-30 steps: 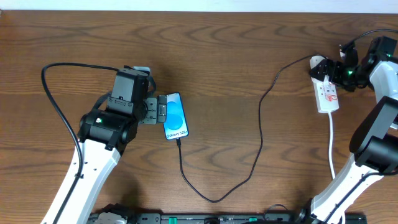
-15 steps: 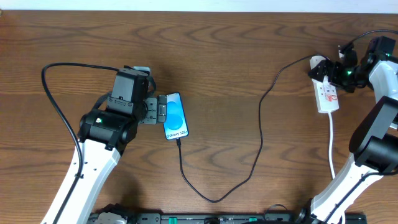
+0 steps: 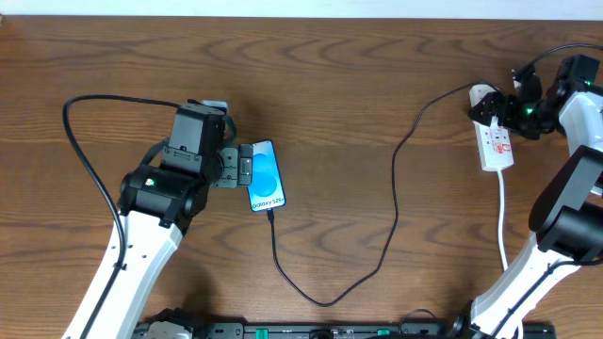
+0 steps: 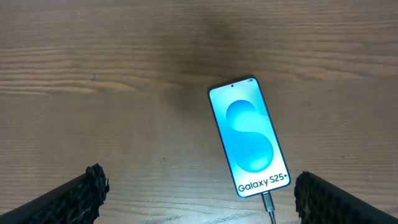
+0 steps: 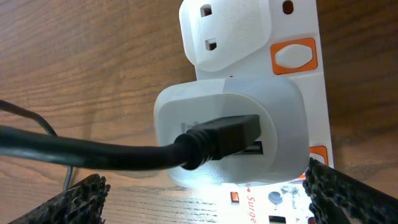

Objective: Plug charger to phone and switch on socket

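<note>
The phone [image 3: 266, 176] lies flat with its blue "Galaxy S25+" screen up, also in the left wrist view [image 4: 249, 140]. The charger's black cable [image 3: 395, 202] runs from the phone's bottom edge, where its tip [image 4: 267, 202] sits in the port, in a loop to the socket [image 3: 497, 143]. Its black plug [image 5: 224, 140] sits in a white adapter [image 5: 230, 106] on the socket [image 5: 314, 99]. My left gripper [image 3: 240, 169] is open and empty beside the phone [image 4: 199, 199]. My right gripper [image 3: 507, 106] is open over the adapter [image 5: 208, 202], holding nothing.
Orange switches [image 5: 295, 55] sit along the socket's side. A thick white cord [image 3: 502, 217] runs from the socket toward the front edge. A black arm cable [image 3: 80, 141] loops at the left. The table is dark wood.
</note>
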Motion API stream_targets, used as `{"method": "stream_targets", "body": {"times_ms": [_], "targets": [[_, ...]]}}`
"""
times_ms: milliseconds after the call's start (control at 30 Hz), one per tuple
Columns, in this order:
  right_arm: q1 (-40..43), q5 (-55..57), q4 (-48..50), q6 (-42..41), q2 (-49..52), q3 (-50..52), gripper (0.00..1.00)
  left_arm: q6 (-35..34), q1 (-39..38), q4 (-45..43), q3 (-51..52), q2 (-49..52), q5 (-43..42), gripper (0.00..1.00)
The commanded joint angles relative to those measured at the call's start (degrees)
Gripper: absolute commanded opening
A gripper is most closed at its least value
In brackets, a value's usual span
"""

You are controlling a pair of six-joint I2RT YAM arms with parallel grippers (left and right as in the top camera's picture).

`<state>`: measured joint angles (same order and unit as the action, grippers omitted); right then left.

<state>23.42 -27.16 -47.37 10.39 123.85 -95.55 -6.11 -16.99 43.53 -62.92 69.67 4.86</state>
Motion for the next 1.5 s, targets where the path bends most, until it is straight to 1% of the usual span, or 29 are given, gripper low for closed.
{"method": "stream_targets", "body": {"times_ms": [0, 533, 833, 1333, 1467], "targets": [[-1.14, -0.59, -0.13, -0.31, 0.17, -1.09, 0.99, 0.50, -0.13, 0.17, 0.00, 0.00, 0.76, 0.98], [-2.91, -0.37, 0.68, -0.72, 1.95, -1.09, 0.99, 0.50, -0.13, 0.17, 0.00, 0.00, 0.76, 0.98], [-2.91, -3.91, 0.63, -1.42, 2.82, -1.07, 0.99, 0.50, -0.13, 0.17, 0.00, 0.00, 0.74, 0.98], [-2.91, -5.09, -2.38, -1.75, 2.82, -1.07, 0.99, 0.50, -0.13, 0.17, 0.00, 0.00, 0.76, 0.98], [-2.91, -7.17, -2.51, -1.73, 2.82, -1.07, 0.99, 0.50, -0.13, 0.17, 0.00, 0.00, 0.76, 0.98]]}}
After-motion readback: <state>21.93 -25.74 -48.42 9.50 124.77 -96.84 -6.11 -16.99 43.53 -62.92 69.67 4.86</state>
